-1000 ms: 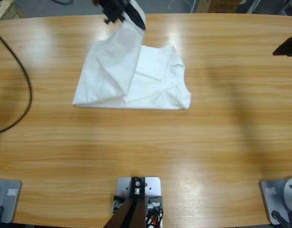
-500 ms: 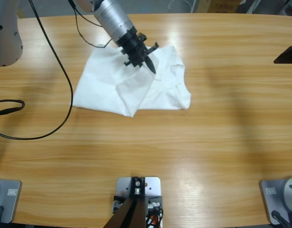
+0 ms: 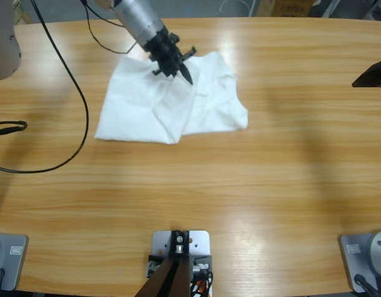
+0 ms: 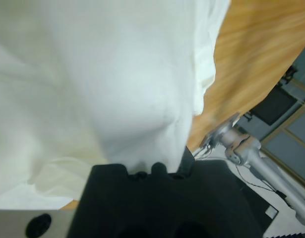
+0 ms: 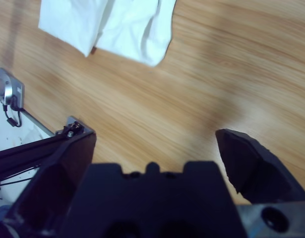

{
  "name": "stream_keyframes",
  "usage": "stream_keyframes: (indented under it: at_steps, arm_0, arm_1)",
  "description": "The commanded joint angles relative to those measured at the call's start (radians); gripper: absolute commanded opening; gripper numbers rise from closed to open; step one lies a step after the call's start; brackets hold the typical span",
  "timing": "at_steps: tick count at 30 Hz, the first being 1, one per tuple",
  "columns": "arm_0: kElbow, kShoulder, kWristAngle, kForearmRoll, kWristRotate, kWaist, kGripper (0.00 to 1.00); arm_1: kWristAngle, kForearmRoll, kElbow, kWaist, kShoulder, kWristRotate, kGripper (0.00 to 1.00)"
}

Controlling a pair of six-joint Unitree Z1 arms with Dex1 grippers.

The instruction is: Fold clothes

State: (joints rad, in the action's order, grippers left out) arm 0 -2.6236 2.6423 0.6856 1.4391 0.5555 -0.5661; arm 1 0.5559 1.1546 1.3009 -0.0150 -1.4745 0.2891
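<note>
The clothes are one white T-shirt, lying partly folded on the far left-centre of the wooden table. My left gripper comes in from the top left and sits low over the shirt's upper middle. It is shut on a fold of the cloth. In the left wrist view the white T-shirt fills the left and middle of the picture and partly hides both jaws. My right gripper hangs at the right edge, far from the shirt. In the right wrist view that gripper is open and holds nothing, with the T-shirt beyond it.
A black cable trails from the left arm across the table's left end. The silver elbow of that arm fills the top left corner. Bare wood stretches in front of and to the right of the shirt.
The left gripper brought the raised flap down from the far edge across the shirt. It then drew back a little to the left, and the shirt's right side shifted toward the far edge.
</note>
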Motion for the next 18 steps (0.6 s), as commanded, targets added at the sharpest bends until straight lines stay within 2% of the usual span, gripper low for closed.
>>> stream_keyframes:
  at_steps: [1, 5, 14, 18]
  arm_0:
    - [-0.593, -0.053, -0.092, -0.172, 0.015, 0.008, 0.0]
    - [-0.594, -0.068, -0.124, -0.232, 0.038, -0.003, 0.0]
    - [-0.595, -0.135, -0.197, -0.247, 0.06, 0.002, 0.0]
    - [-0.594, -0.118, -0.213, -0.255, 0.063, 0.006, 0.0]
  arm_1:
    - [0.01, 0.004, -0.033, -0.011, 0.016, -0.01, 1.0]
    - [0.007, -0.001, -0.05, -0.011, 0.016, -0.01, 1.0]
    - [0.01, -0.043, -0.085, -0.011, -0.015, -0.01, 1.0]
    - [0.01, -0.058, -0.099, -0.011, -0.021, -0.01, 1.0]
